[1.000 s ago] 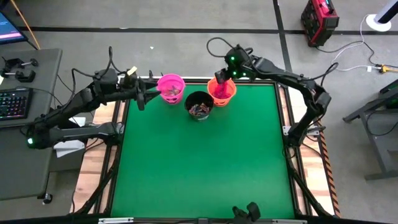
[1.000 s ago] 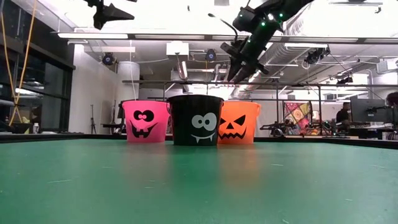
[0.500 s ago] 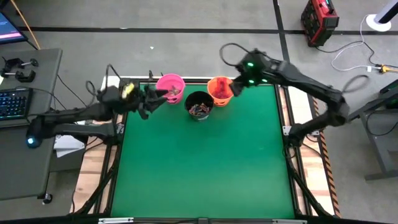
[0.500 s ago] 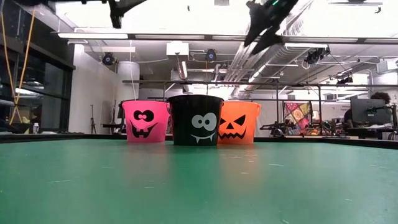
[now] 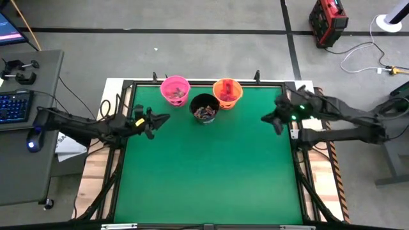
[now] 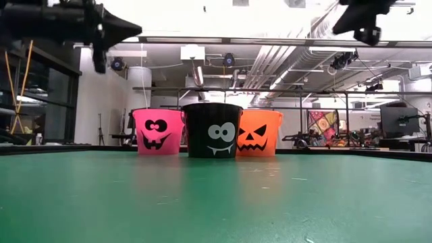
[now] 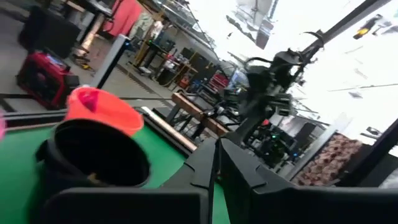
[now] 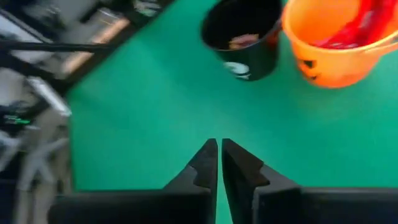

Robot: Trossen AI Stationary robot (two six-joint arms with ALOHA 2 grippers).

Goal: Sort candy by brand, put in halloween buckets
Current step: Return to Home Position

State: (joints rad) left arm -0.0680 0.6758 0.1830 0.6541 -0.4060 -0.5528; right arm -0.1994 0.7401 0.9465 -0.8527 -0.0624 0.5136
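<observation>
Buckets stand in a tight cluster at the 12 o'clock edge of the green tabletop [image 5: 204,179]: the pink bucket [image 5: 175,90] toward 11 o'clock, the orange bucket [image 5: 227,91] toward 1 o'clock, and the black bucket [image 5: 204,107] between them, set a little nearer the tabletop's middle and touching or nearly touching both. Each carries a printed face and no lettering: round eyes and a crooked grin on the pink, white eyes and a fanged smile on the black, a black jack-o'-lantern scowl on the orange. Red candy packets [image 8: 364,25] lie heaped inside the orange bucket, small mixed pieces [image 5: 204,113] sit in the bottom of the black one, and the pink one holds more wrapped sweets [image 5: 177,94]; the wrappers are too small for any brand name to be read. The left tool [image 5: 161,119] hangs above the tabletop at about 10 o'clock, well apart from the buckets, its fingers drawn together with nothing between them. The right tool [image 5: 267,119] hangs at about 2 o'clock near the tabletop's edge, its fingers likewise closed to a thin slit and empty.
</observation>
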